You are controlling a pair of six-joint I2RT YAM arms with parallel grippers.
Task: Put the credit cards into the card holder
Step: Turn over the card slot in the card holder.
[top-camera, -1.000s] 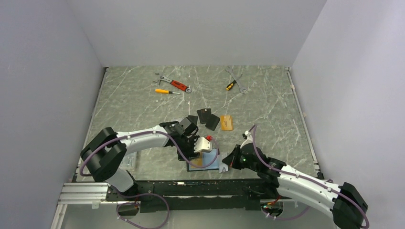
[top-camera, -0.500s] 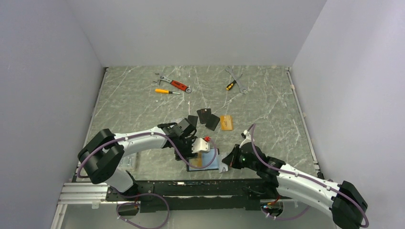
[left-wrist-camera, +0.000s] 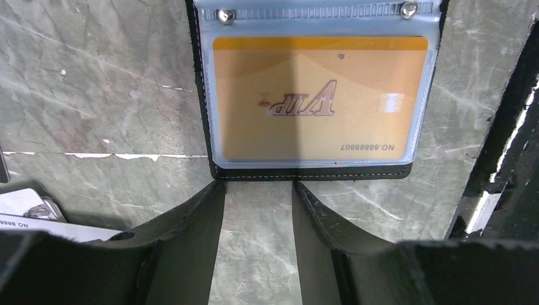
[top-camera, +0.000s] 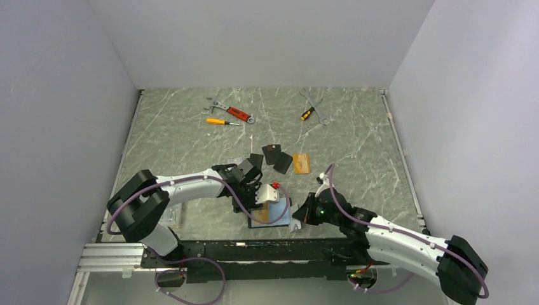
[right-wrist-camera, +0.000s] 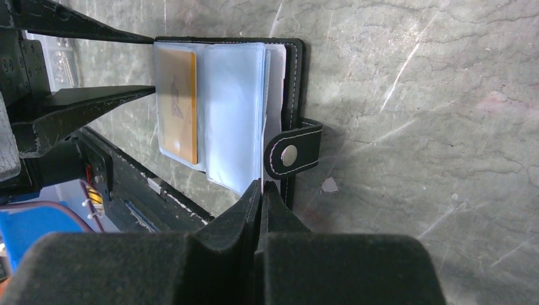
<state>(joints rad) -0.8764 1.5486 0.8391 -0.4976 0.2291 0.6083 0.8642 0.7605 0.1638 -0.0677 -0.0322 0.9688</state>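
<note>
Contents of card holder (left-wrist-camera: 311, 173): one gold card (left-wrist-camera: 318, 95)

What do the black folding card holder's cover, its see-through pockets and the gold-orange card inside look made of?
Cover of the black folding card holder: matte leather or imitation, judging by the pale edge stitching and metal snap; which one is unclear. Its see-through pockets: soft clear plastic, glossy with glare. The gold-orange card: probably stiff printed plastic, seen through its pocket.

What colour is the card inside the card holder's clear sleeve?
Gold-orange with VIP lettering; the card in the card holder shows best in the left wrist view.
</note>
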